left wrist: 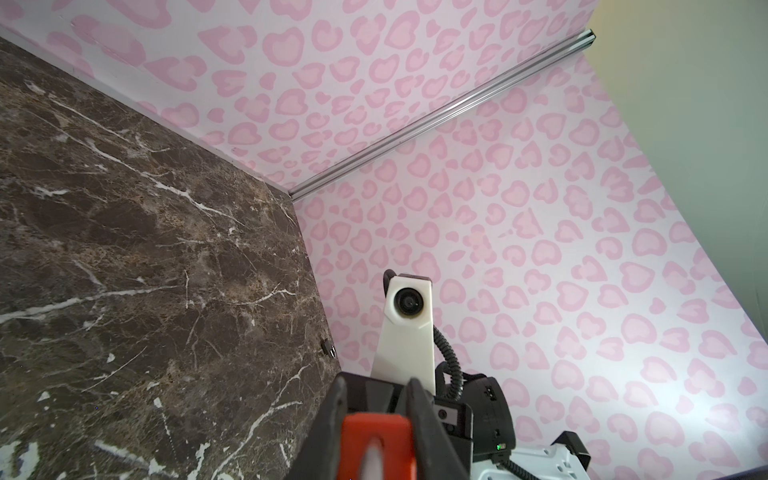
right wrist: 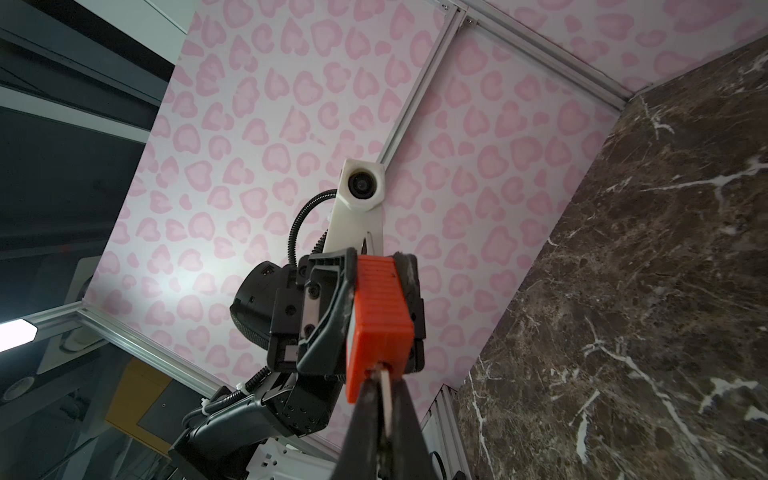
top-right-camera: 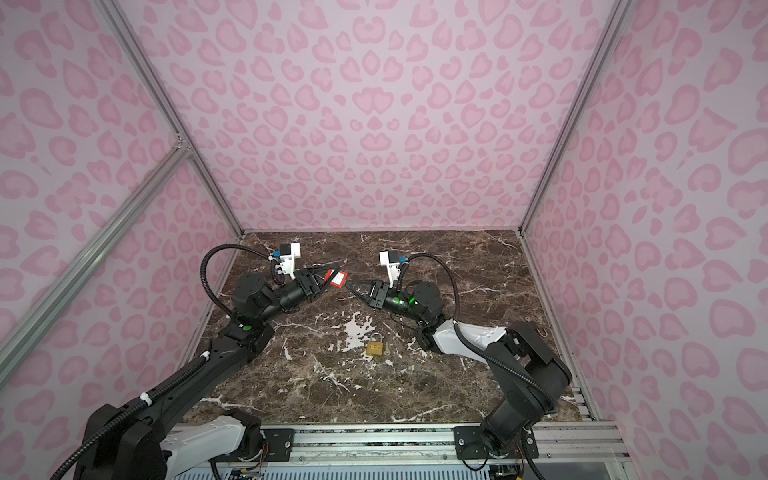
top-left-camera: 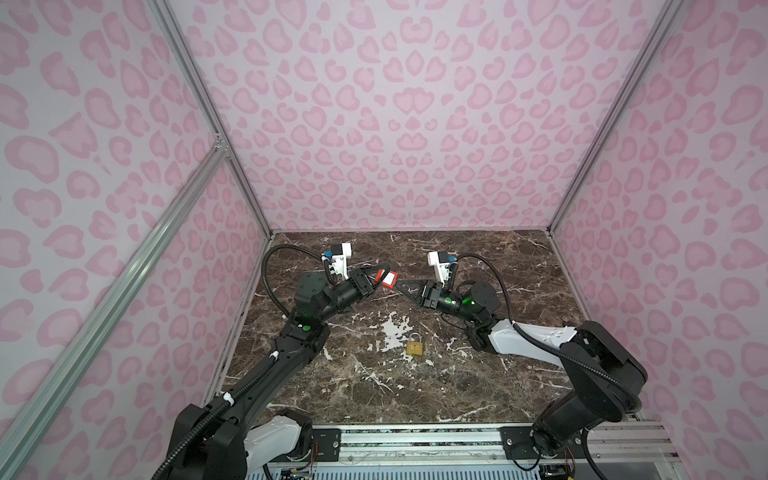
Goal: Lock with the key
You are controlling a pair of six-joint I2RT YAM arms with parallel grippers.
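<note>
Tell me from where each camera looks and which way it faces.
Both top views: high at the robot's side, looking down on the table, padlock, left arm and right arm.
Left wrist: behind the left gripper, facing the right arm's camera; its own fingers clamp the key.
Right wrist: behind the right gripper, facing the left arm; its own fingers pinch the key's blade.
Shared: both wrist views show the orange key.

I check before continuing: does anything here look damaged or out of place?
Yes: white patches mar the marble tabletop beside the padlock, as if the surface had flaked off. Nothing else stands out.
</note>
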